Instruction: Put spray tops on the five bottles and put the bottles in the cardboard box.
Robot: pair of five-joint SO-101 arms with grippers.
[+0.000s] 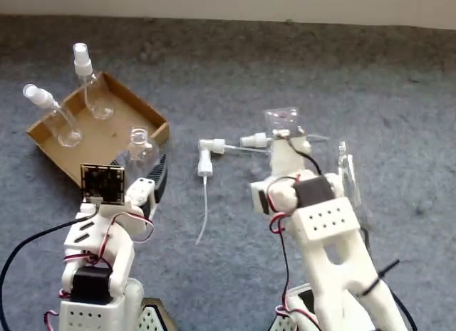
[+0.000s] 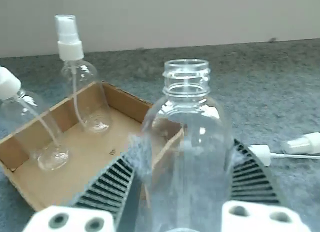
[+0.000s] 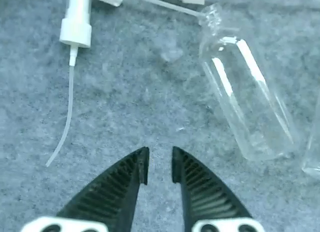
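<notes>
My left gripper (image 2: 185,202) is shut on an uncapped clear bottle (image 2: 187,142), held upright beside the cardboard box (image 2: 75,167); in the high view this bottle (image 1: 140,149) is held over the box's (image 1: 153,121) right corner. Two bottles with spray tops (image 1: 89,89) (image 1: 57,117) rest in the box. My right gripper (image 3: 159,164) hangs over bare carpet, open by a narrow gap and holding nothing. Ahead of it lie a loose spray top (image 3: 76,27) with its long tube and an uncapped bottle (image 3: 247,97) on its side.
Three loose spray tops (image 1: 205,164) (image 1: 214,144) (image 1: 255,140) lie on the grey carpet between the arms. A clear bottle (image 1: 349,178) lies beside the right arm (image 1: 317,206). Open carpet stretches to the back and right.
</notes>
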